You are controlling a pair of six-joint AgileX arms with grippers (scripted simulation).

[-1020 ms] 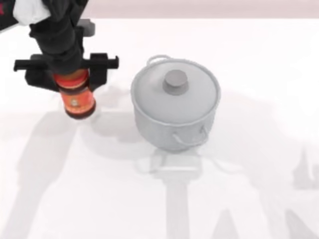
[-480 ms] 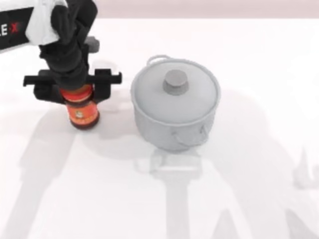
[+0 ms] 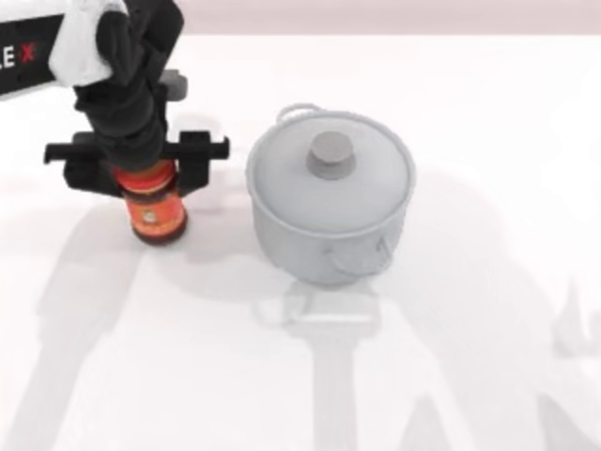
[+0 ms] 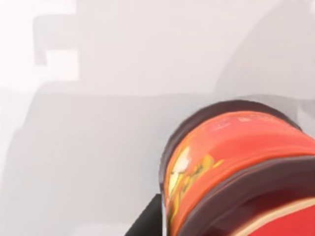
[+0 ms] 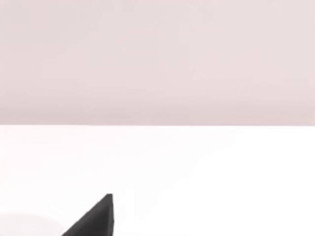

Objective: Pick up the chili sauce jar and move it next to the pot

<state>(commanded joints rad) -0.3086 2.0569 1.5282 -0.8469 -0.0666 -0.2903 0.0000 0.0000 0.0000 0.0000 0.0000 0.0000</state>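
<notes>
Chili sauce jar (image 3: 157, 212) stands on the counter (image 3: 470, 376) toward its left edge, just beside the pot (image 3: 331, 193) with a bare strip of counter between them. Left gripper (image 3: 141, 169) sits over the jar's lid end, its fingers (image 3: 202, 153) pinching the jar at the neck. Left wrist view shows the jar's red-orange label and dark rim close up. Pot stands lidded near the counter's middle. Right gripper (image 5: 93, 219) shows only a dark tip; its finger state cannot be told.

White table (image 3: 488, 113) — pot (image 3: 331, 193) at centre, chili sauce jar (image 3: 157, 209) left of it
</notes>
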